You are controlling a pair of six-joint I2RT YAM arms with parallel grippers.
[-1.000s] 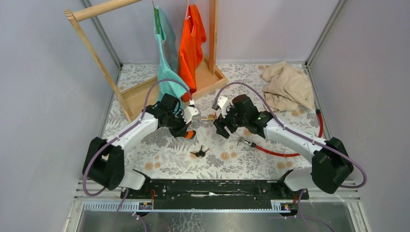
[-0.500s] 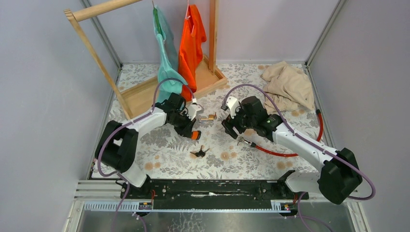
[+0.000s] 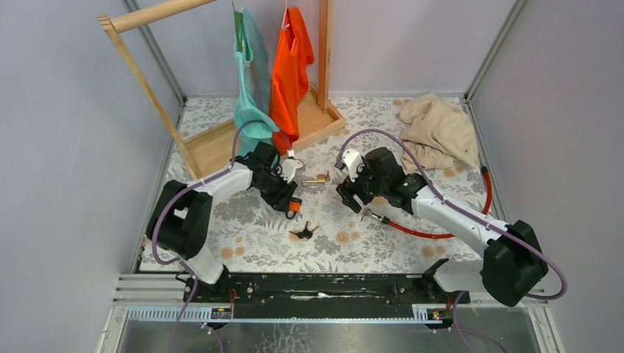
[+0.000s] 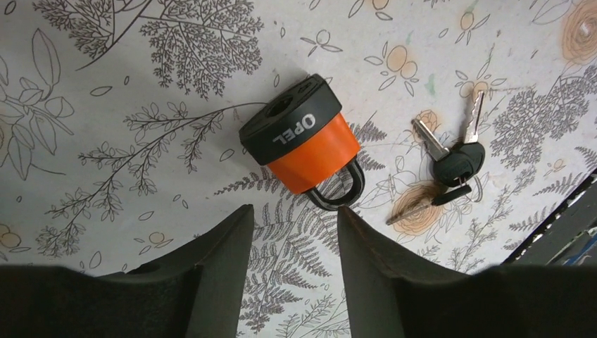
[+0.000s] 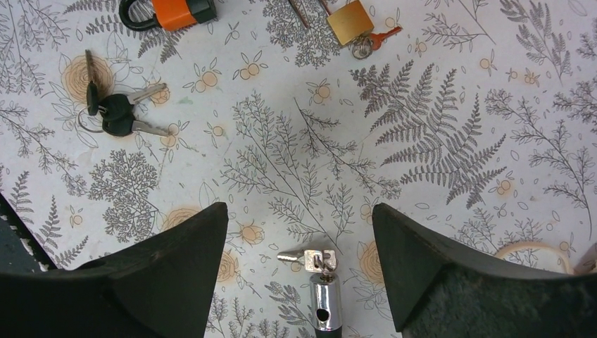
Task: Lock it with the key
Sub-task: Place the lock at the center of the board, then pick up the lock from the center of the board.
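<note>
An orange padlock (image 4: 301,144) with a black cap marked OPEL lies flat on the flowered table, both ends of its shackle in the body. My left gripper (image 4: 294,211) hovers just above it, open, with nothing between the fingers. A bunch of black-headed keys (image 4: 454,163) lies to the padlock's right. From the top view the padlock (image 3: 293,206) sits beside my left gripper (image 3: 287,193), and the keys (image 3: 303,232) lie nearer the arm bases. My right gripper (image 5: 299,208) stands open over a chrome cable-lock end (image 5: 324,296) with a small silver key in it.
A brass padlock (image 3: 318,179) with an orange-headed key lies between the two grippers. A red cable (image 3: 441,234) runs along the right. A wooden clothes rack (image 3: 221,143) with a teal and an orange shirt stands at the back left, a beige cloth (image 3: 439,129) at the back right.
My left gripper's jaws have opened over the orange padlock. My right gripper has drawn back to the right, away from the brass padlock. The left arm's shoulder has swung.
</note>
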